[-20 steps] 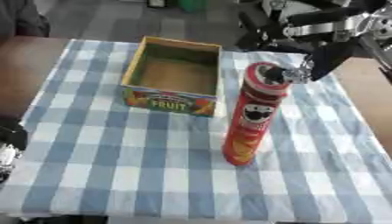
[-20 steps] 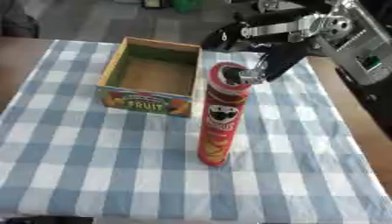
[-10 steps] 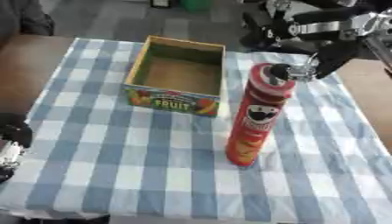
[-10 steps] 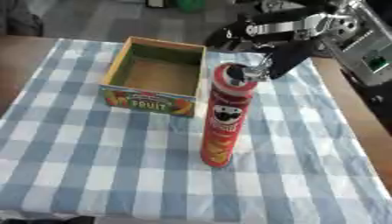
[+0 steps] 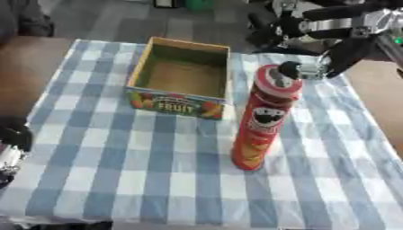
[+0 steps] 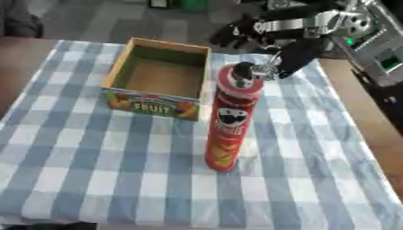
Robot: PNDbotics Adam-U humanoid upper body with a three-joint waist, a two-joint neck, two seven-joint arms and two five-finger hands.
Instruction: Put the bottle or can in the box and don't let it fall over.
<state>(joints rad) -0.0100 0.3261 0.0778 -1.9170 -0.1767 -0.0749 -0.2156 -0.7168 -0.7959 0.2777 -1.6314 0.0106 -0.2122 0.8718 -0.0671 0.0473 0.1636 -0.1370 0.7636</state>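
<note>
On the checked cloth [image 5: 102, 179] the red crisp can [image 5: 262, 117] stands upright, just right of the open fruit box [image 5: 182, 77] and not yet in it. My right hand [image 6: 267, 27] reaches in from the upper right, a fingertip [image 5: 289, 69] at the can's top; whether its fingers are curled round the can I cannot tell. I judge that a tall can gripped high would tip easily. My left hand [image 5: 11, 143] idles at the lower left edge, its fingers unclear.

Can [image 5: 263, 120] right of box [image 5: 182, 79]
</note>
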